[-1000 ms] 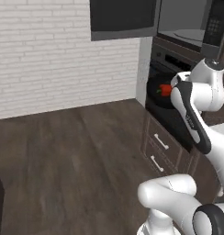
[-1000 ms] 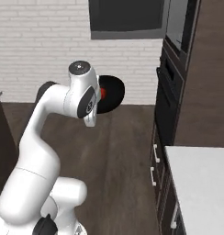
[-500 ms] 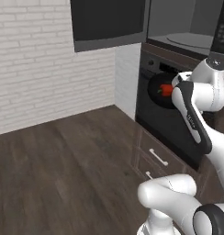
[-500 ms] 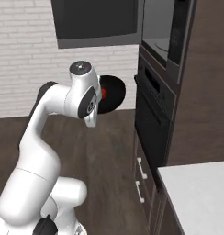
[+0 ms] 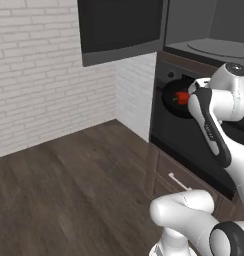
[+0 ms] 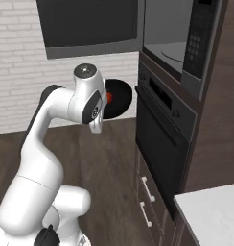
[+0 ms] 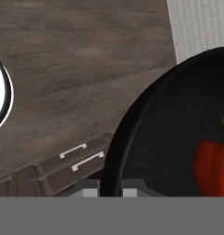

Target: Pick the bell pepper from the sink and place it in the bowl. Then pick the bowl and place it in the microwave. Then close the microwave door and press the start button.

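Note:
My gripper [image 7: 110, 192] is shut on the rim of the black bowl [image 7: 132, 128], held in the air in front of the oven. The red bell pepper [image 7: 214, 165] lies inside the bowl [image 5: 170, 98]; the pepper [image 5: 182, 97] also peeks out beside my wrist. From the right, the bowl [image 6: 121, 96] and pepper [image 6: 109, 98] sit behind my forearm. The microwave [image 6: 168, 38] stands with its light grey interior and turntable [image 5: 220, 47] showing. Its black door [image 5: 121, 27] is swung wide to the left. The sink is out of view.
Below the microwave is a black oven [image 6: 162, 139] with a knob, and drawers [image 6: 146, 192] under it. The microwave's keypad [image 6: 198, 41] is on its right. A pale countertop corner [image 6: 215, 211] sits at lower right. Dark wood floor [image 5: 69, 185] and a white brick wall [image 5: 39, 75] lie left.
The whole picture has shifted left and the microwave and oven look bigger and nearer, so the base has moved. The arm keeps the bowl and pepper in the same pose.

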Tool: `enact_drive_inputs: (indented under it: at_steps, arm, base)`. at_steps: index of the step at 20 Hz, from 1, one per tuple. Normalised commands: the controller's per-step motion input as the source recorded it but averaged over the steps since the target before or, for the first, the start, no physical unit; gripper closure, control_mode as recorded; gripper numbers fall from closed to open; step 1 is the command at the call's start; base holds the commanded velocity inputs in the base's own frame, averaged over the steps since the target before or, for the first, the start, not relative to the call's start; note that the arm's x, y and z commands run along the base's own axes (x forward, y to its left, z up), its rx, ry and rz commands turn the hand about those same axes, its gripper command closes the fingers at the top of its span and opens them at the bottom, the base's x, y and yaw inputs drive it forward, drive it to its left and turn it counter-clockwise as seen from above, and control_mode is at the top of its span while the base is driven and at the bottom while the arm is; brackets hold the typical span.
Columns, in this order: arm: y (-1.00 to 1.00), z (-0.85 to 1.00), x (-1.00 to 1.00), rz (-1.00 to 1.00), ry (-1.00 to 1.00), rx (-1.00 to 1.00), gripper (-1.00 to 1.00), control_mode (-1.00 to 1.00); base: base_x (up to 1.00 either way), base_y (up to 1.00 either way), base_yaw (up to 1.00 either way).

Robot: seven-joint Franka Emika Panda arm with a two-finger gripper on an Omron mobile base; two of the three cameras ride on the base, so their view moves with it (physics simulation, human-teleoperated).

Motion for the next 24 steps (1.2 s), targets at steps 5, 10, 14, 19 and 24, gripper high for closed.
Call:
enact_drive_inputs:
  at_steps: [5, 10, 14, 19, 24]
  arm:
    - [0.00, 0.00, 0.00, 0.00, 0.00, 0.00, 1.00, 1.00]
    - [0.00, 0.00, 0.00, 0.00, 0.00, 0.00, 1.00, 1.00]
    - [0.00, 0.00, 0.00, 0.00, 0.00, 0.00, 1.00, 1.00]
    - [0.00, 0.00, 0.00, 0.00, 0.00, 0.00, 1.00, 1.00]
    - [0.00, 0.00, 0.00, 0.00, 0.00, 0.00, 1.00, 1.00]
  base:
    - [0.44, 0.10, -0.19]
    - [0.49, 0.22, -0.17]
    - [0.69, 0.17, -0.15]
    - [0.81, 0.01, -0.13]
    - [0.55, 0.05, -0.11]
